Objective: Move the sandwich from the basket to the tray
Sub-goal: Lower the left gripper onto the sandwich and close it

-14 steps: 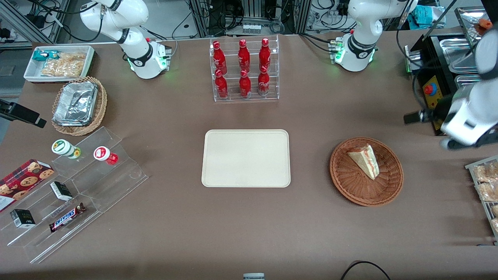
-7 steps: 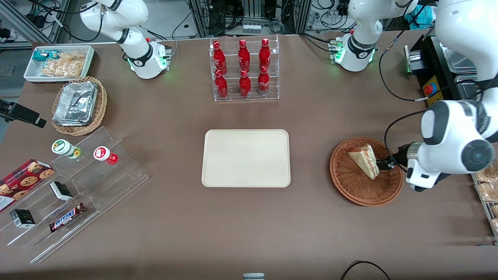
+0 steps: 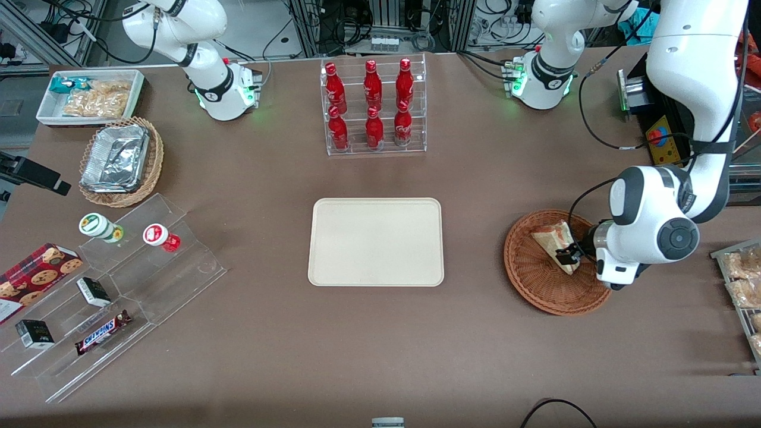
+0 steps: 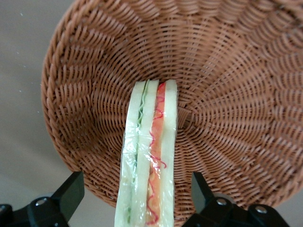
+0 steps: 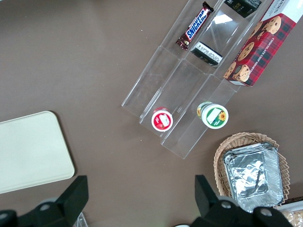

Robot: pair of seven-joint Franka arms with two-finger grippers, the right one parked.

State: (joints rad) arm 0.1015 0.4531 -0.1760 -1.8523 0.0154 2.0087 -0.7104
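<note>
The gripper [image 4: 137, 196] sits low over the basket [image 4: 227, 94]; its fingers [image 4: 71, 191] stand wide, one on each flat bread face of the sandwich [image 4: 149, 156], neither touching; this straddle appears intended to clamp across the layers. The sandwich stands on edge in the basket [image 3: 538, 279], between the fingers. The tray [image 3: 376, 242] lies bare on the brown table [image 3: 380, 345], well apart toward the parked arm's end; the path between looks unobstructed.
</note>
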